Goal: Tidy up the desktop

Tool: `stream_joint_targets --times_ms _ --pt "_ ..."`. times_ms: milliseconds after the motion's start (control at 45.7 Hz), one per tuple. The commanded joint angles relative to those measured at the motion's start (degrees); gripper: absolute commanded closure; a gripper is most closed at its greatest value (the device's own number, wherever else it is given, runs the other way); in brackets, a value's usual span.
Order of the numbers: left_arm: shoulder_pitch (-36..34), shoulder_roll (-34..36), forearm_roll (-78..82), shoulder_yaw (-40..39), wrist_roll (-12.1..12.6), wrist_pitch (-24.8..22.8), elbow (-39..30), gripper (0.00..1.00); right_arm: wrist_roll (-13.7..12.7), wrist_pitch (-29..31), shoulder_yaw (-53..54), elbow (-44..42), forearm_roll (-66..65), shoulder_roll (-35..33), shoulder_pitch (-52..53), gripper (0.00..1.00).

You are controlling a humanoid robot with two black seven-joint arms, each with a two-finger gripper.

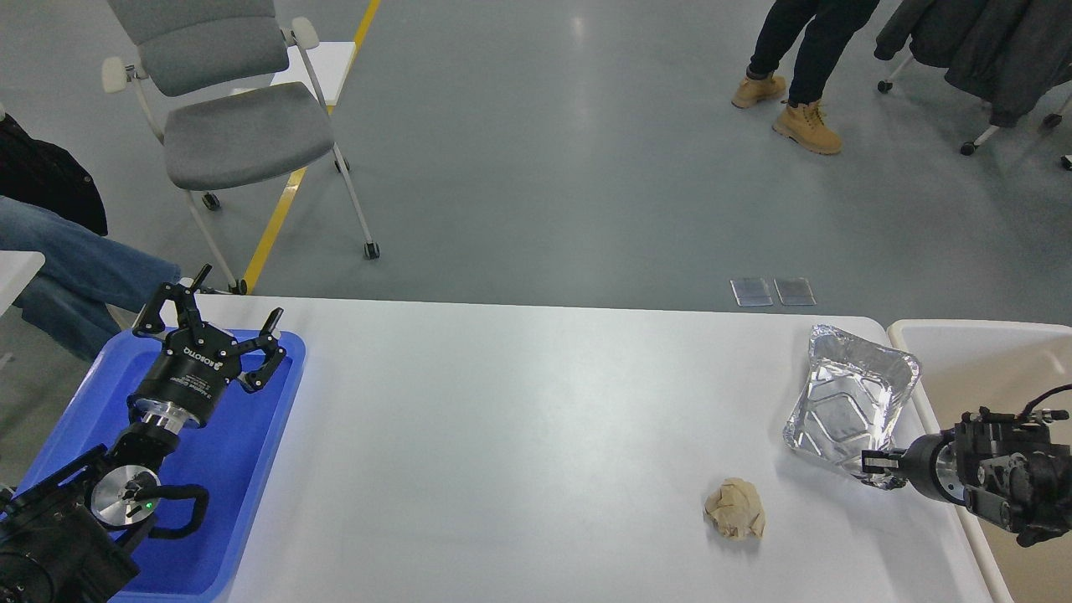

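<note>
Right pincer (pixel 875 462) clamped on foil tray (pixel 850 394) rim, lower right (worktop (pixel 519 435) edge); best lifted level, clear of crumpled paper (pixel 735 509). Left pincer (pixel 222 335) spread wide.

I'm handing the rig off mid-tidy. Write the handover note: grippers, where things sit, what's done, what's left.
Left gripper: open, empty, above the blue tray at the left end of the desktop.
Right gripper: at the near corner of the foil tray; it is gripping the rim.
The foil tray sits tilted at the desktop's right end, beside the beige bin.
A crumpled brown paper ball lies on the desktop, near the front, untouched.
Done: nothing visibly put away.
Left: clear the foil tray and paper ball, probably into the bin.
</note>
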Motion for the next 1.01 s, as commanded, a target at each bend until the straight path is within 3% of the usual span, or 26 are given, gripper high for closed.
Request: stream_joint_targets --times_ms 0,241,635,985 --pt "0.0 0.0 0.0 0.0 0.0 0.0 0.0 0.01 0.0 0.3 0.1 0.6 -0.1 -0.3 0.4 1.0" --pt "0.0 0.0 0.0 0.0 0.0 0.0 0.0 0.01 0.1 1.1 0.3 5.9 -0.4 -3.0 6.1 1.0" --pt "-0.1 0.0 0.0 0.0 0.0 0.0 0.0 0.01 0.1 7.5 -3.9 32.1 -6.1 -15.0 33.0 1.0" --pt "-0.1 0.0 0.0 0.0 0.0 0.0 0.0 0.01 0.1 16.6 -12.2 47.3 -7.9 -19.0 57.0 1.0"
